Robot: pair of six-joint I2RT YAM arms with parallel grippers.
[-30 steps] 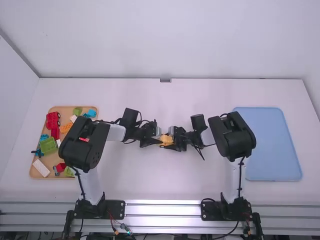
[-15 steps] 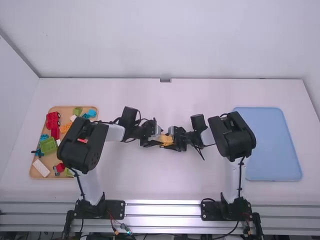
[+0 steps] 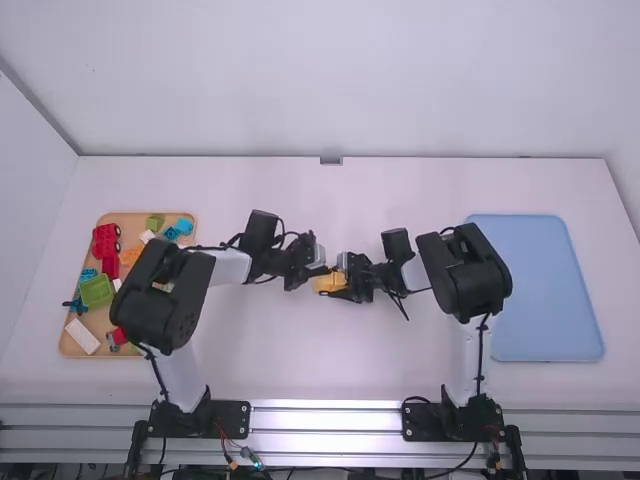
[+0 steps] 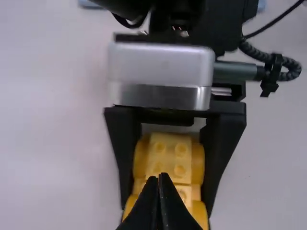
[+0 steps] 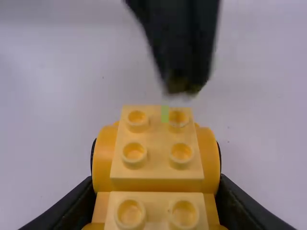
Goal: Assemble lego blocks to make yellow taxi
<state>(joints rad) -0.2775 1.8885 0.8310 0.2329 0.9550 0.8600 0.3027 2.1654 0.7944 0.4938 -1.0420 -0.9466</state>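
Near the middle of the table, the yellow taxi blocks are held by my right gripper. In the right wrist view, the right gripper is shut around the sides of the yellow blocks, their studs facing that camera. My left gripper is just beyond the blocks in the high view. The left wrist view has the left gripper shut with nothing between its fingertips, in front of the yellow blocks. Whether its tips touch them I cannot tell.
A wooden tray at the left holds several red, green, blue, white and orange pieces, partly under the left arm. A light blue mat lies at the right, beside the right arm.
The left gripper has risen slightly towards the high camera, uncovering more of the yellow blocks. The right arm and its blocks have stayed in place.
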